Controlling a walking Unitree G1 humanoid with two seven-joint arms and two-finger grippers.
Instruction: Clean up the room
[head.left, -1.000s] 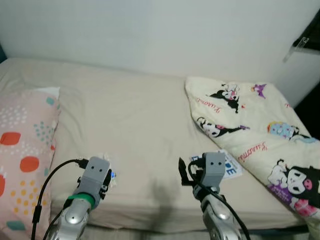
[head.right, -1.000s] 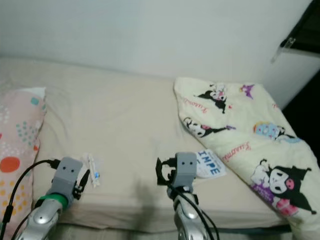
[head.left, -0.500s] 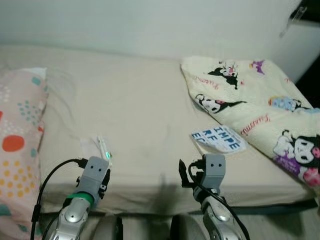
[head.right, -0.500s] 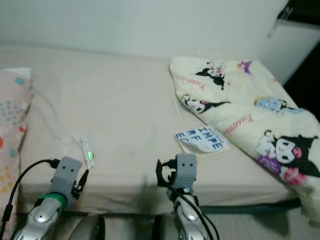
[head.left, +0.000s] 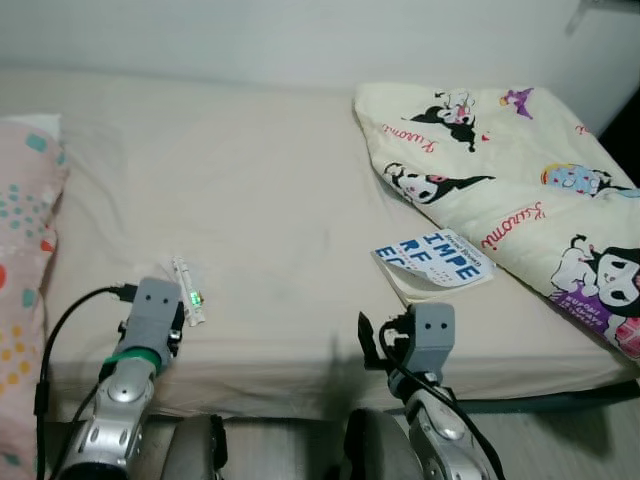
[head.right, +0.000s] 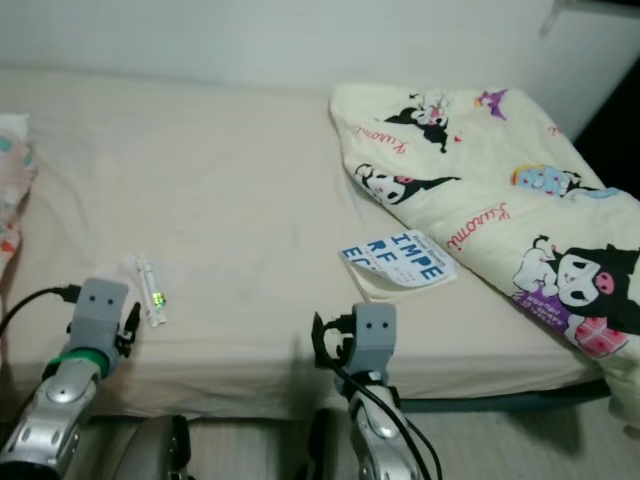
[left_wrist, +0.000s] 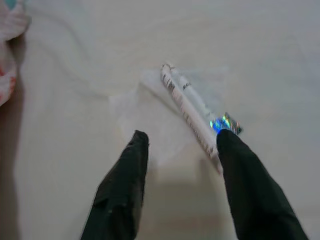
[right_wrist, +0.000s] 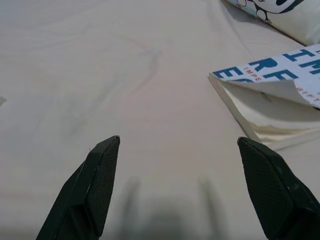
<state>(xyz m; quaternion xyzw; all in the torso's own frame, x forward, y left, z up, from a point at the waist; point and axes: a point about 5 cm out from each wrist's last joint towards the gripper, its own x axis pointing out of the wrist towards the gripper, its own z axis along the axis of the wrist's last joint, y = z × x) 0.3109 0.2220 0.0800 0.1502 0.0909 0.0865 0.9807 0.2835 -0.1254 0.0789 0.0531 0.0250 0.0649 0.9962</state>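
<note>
1. The bed (head.left: 260, 200) spreads ahead of both pincers, with the cartoon-print blanket (head.left: 500, 180) heaped well beyond the right pincer and to its right. If the robot leans in carelessly, an arm could drag the sheet and shift everything lying on it.
2. The patterned pillow (head.left: 20, 260) sits off to the left pincer's left; a wide swing of that arm could knock it.
3. The book (head.left: 435, 262) lies just ahead and to the right of the right pincer (right_wrist: 180, 185), which is spread wide and holds nothing. Its cover curls up, so a grab from the edge risks bending pages or pinching only the cover.
4. The small tube in a clear wrapper (left_wrist: 192, 107) lies just ahead of the left pincer (left_wrist: 177, 150), whose fingers are parted and empty, one tip almost at the tube's end. It looks light and slick: closing off-centre could flick it away, or catch only the wrapper so the tube slips out.
</note>
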